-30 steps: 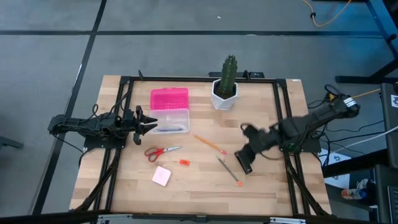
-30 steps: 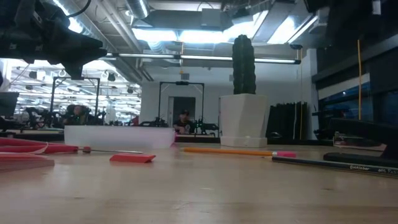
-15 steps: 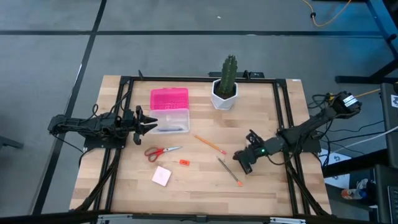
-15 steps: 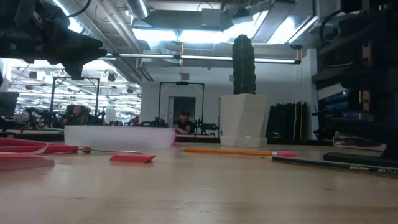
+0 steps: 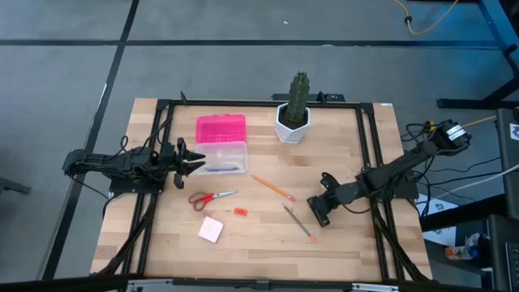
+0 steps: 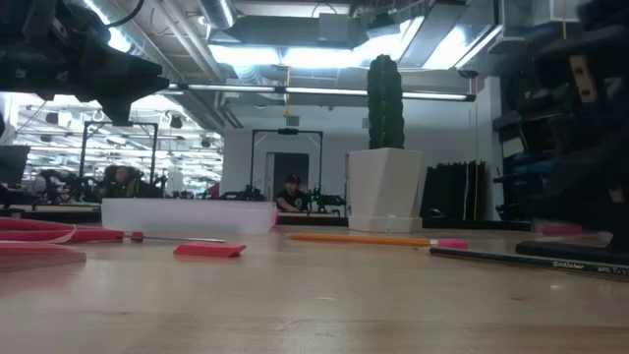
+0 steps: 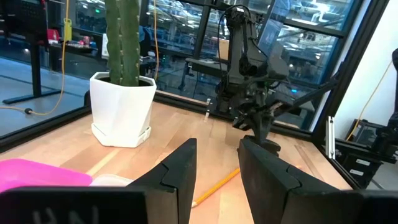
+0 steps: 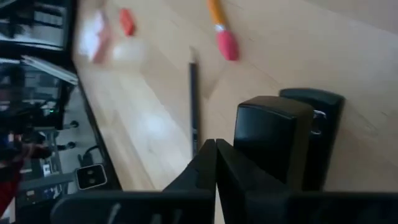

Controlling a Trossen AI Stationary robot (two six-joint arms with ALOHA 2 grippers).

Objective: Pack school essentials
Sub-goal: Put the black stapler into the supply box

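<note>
My right gripper is shut and slants down to the table beside the black oblong block, which lies flat at the right; nothing is between its fingers. A thin pen, an orange pencil, a tiny orange-red piece, red-handled scissors and a pink square pad lie flat on the wood. My left gripper waits open and level at the left, next to the clear box. My right gripper has its shut fingers close along one side of the black block, coming down at a slant from the table's right. I cannot tell whether they touch it. The block lies on the table.
The clear box's pink lid lies behind it. A cactus in a white pot stands at the far middle. A black frame runs around the tabletop. Bare wood lies along the near edge.
My right arm has sunk toward the table, and its gripper has come down beside the black block and tipped. The things on the table lie as before.
</note>
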